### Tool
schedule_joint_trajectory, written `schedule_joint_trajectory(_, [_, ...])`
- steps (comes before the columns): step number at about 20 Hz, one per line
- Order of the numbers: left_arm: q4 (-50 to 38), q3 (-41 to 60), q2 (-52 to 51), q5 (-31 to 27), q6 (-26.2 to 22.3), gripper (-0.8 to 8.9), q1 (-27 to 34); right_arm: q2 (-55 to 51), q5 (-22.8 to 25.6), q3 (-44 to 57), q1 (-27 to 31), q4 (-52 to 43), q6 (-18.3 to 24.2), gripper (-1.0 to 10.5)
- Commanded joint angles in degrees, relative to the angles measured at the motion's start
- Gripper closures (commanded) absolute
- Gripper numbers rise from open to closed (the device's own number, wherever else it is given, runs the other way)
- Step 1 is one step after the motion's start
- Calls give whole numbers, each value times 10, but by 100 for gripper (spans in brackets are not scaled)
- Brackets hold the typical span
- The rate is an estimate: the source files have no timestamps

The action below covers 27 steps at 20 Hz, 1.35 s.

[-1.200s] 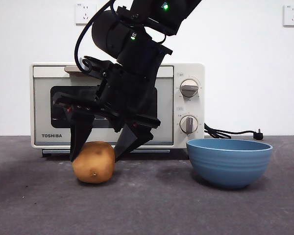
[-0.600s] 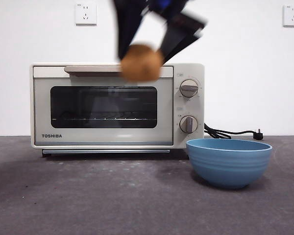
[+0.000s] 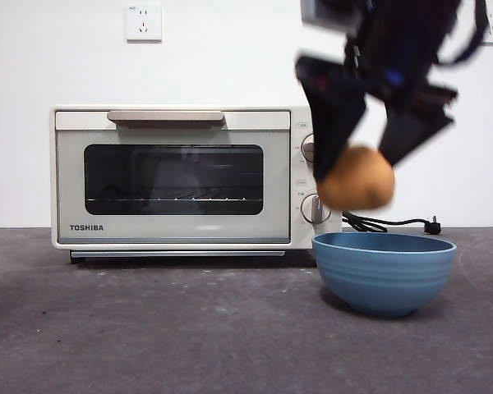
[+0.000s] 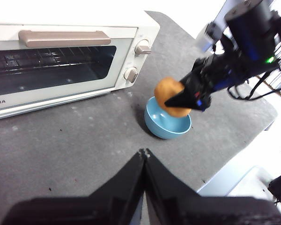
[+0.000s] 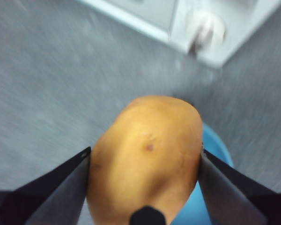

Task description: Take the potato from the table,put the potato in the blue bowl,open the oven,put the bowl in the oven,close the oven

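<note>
Two grippers in view. Right gripper [image 3: 357, 168] pinches the potato [image 3: 357, 177] between its two black jaws, one jaw pressed on each side; potato held in the air above the blue bowl [image 3: 384, 271], over the bowl's half nearer the oven, clear of the rim, not touching it. Arm image blurred in the front view. Left gripper [image 4: 144, 153] waits well back from the bowl, jaws pressed together, holding nothing.

Surroundings — the oven [image 3: 189, 176] stands on the table [image 3: 148, 328] beside the bowl, door closed, tan handle along its top edge, two knobs on the side nearest the bowl. In the front view the potato and one jaw overlap the oven's knob panel. A black power cord with plug [image 3: 390, 222] lies on the table behind the bowl. Two wall sockets on the white wall behind — one [image 3: 143, 22] above the oven
</note>
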State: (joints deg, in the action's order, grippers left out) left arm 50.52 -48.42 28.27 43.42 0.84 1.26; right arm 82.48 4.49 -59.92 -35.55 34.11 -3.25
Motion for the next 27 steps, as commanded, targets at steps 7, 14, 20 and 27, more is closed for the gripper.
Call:
schedule_joint_trajectory(7, [2,1,-1,0,-9,821,-2,35,-29,93,32,-100,-12,959])
schedule_joint_trajectory(14, [3,1,-1,0,-9,821,-2,69,-31,93,32,-103,-18,660])
schedule_joint_trajectory(20, [1,1,-1,-8,-9,821,-2,52,-30,93,32,-99,-18,471])
schedule_joint_trajectory(27, [-58,1,25,-14,3,821,-2,-55,-31,92,32,-65,-19,472])
